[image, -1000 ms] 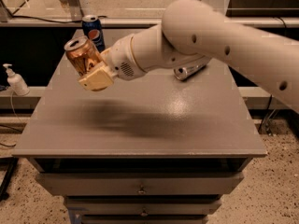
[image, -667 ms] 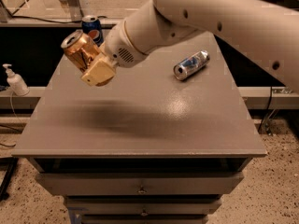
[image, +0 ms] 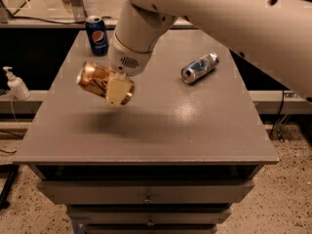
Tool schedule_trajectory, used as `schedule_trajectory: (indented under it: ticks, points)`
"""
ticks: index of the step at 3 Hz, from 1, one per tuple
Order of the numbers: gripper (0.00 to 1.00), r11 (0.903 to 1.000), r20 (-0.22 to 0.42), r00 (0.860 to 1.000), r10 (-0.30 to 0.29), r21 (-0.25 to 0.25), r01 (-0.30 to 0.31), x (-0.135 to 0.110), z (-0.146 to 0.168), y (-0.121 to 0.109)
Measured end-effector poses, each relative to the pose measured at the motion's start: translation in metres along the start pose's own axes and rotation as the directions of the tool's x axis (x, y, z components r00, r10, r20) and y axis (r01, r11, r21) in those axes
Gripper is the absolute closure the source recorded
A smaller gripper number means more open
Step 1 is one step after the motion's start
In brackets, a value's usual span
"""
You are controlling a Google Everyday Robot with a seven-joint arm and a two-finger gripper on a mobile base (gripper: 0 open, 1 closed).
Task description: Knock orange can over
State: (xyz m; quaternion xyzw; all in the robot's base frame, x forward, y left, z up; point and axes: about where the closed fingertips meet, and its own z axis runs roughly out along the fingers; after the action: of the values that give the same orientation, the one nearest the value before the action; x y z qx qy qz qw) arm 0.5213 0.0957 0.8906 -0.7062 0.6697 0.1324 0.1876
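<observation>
The orange can [image: 96, 80] is shiny copper-orange and tilted almost on its side, held in the air above the left part of the grey table [image: 161, 130]. My gripper [image: 117, 88] is shut on it, with a cream finger [image: 118, 90] across the can's right half. The white arm comes down from the upper right. The can's shadow lies on the tabletop below it.
A blue Pepsi can [image: 97, 34] stands upright at the table's back left corner. A silver-and-blue can [image: 199, 67] lies on its side at the back right. A soap dispenser [image: 16, 84] stands off the table to the left. Drawers are below the front edge.
The arm has carried the orange can forward and to the right, away from the Pepsi can, and lower toward the tabletop. The can has tilted further toward lying on its side.
</observation>
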Motion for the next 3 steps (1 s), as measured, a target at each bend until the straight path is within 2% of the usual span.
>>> schedule_trajectory:
  ticks: [1,2,3]
  points:
    - [1.0,0.9982,-0.233,0.971,-0.047,-0.048,0.037,0.033,0.008,0.009]
    - [1.0,0.996,-0.366,0.927,-0.076,-0.072,0.054,0.05,0.009,0.011]
    - [0.83,0.9932,-0.428,0.898,-0.098,-0.1,0.06,0.057,0.015,0.013]
